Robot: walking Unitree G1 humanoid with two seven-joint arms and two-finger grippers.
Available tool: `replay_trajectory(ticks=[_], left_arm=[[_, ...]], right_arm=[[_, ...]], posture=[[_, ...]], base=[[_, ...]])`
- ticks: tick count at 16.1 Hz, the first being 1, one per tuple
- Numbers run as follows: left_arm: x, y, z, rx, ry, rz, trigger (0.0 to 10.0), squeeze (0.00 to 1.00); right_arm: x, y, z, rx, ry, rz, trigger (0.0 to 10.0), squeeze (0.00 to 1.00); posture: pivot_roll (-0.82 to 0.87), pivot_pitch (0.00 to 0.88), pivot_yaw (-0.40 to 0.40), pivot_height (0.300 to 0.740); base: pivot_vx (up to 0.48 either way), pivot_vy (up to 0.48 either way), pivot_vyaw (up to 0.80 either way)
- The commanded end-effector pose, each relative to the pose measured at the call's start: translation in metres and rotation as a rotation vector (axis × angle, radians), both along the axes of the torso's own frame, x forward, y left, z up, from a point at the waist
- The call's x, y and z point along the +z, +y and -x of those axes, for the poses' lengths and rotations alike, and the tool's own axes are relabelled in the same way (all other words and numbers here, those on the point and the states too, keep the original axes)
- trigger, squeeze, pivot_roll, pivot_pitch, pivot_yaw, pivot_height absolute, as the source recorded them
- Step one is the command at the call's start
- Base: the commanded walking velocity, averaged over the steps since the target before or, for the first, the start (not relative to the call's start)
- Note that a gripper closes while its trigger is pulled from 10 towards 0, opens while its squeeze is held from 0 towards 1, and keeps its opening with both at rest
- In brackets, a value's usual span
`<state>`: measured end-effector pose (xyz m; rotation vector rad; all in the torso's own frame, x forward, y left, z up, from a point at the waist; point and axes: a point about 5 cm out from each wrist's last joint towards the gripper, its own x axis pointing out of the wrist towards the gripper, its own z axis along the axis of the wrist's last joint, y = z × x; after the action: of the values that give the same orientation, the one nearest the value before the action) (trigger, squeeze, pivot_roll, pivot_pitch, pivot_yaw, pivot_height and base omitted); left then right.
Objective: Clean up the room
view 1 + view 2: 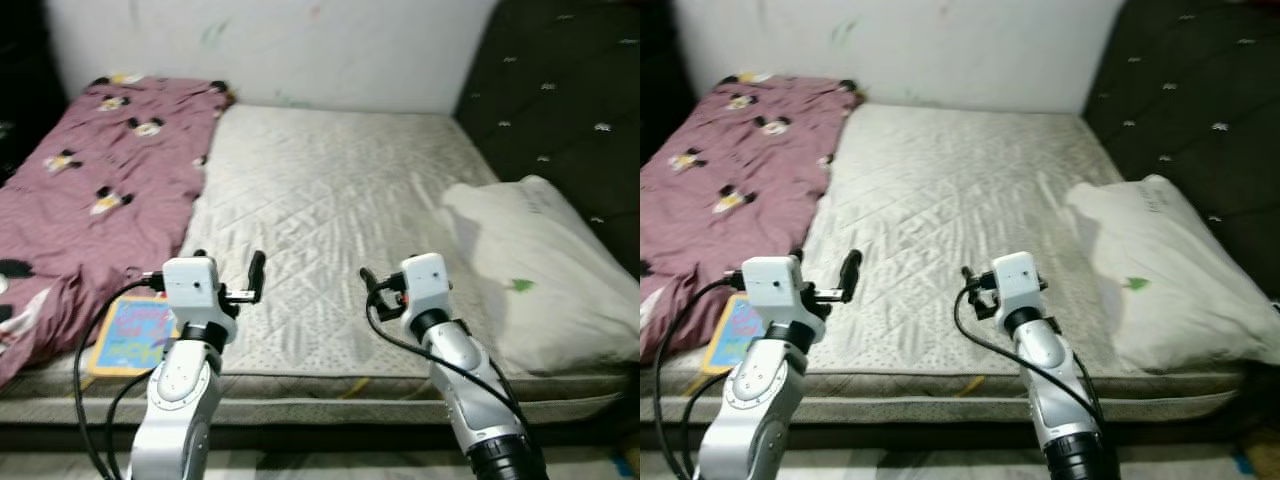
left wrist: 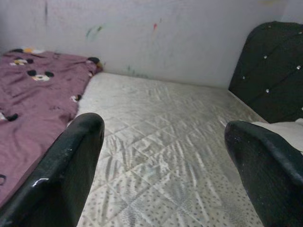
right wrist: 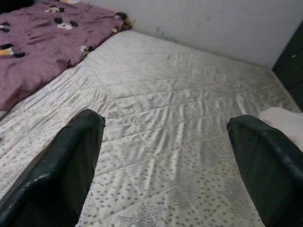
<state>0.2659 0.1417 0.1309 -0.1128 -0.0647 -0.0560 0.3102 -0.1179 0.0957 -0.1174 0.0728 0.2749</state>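
Observation:
A bare quilted mattress (image 1: 330,200) lies in front of me. A crumpled purple blanket (image 1: 90,190) with cartoon mouse prints covers its left side. A white pillow (image 1: 540,270) rests at the right edge. A colourful children's book (image 1: 135,335) lies beside the blanket at the front left corner. My left gripper (image 1: 230,268) hovers open over the mattress's front edge, beside the book, with nothing between its fingers (image 2: 71,161). Over the front middle of the mattress my right gripper (image 1: 376,288) is also open and holds nothing, its fingers (image 3: 71,161) spread wide.
A black tufted headboard (image 1: 560,90) stands along the right side behind the pillow. A white wall (image 1: 280,40) with small paint marks closes off the far side. The mattress edge (image 1: 330,385) is close to my body.

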Motion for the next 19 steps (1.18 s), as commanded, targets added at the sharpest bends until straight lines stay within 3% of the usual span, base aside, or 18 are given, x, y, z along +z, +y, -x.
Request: replay_trajectory(ticks=[1,14,19], left_arm=[[-0.002,0.003,-0.001,0.019,0.014,-0.005,10.0,0.0],[-0.001,-0.003,-0.004,0.006,0.007,0.023,10.0,0.0],[0.002,-0.007,-0.002,-0.037,-0.022,0.037,10.0,0.0]], right_arm=[[0.003,0.005,-0.002,0.005,-0.005,-0.016,10.0,0.0],[-0.002,0.004,-0.005,-0.003,0.021,0.009,10.0,0.0],[-0.002,0.004,-0.006,0.0,0.022,0.013,10.0,0.0]], posture=[[0.05,0.028,-0.057,0.74],[0.04,0.023,-0.057,0.74],[0.04,0.015,-0.059,0.74]], base=[[0.0,0.0,0.0],[0.0,0.418,0.0],[0.0,0.0,0.0]])
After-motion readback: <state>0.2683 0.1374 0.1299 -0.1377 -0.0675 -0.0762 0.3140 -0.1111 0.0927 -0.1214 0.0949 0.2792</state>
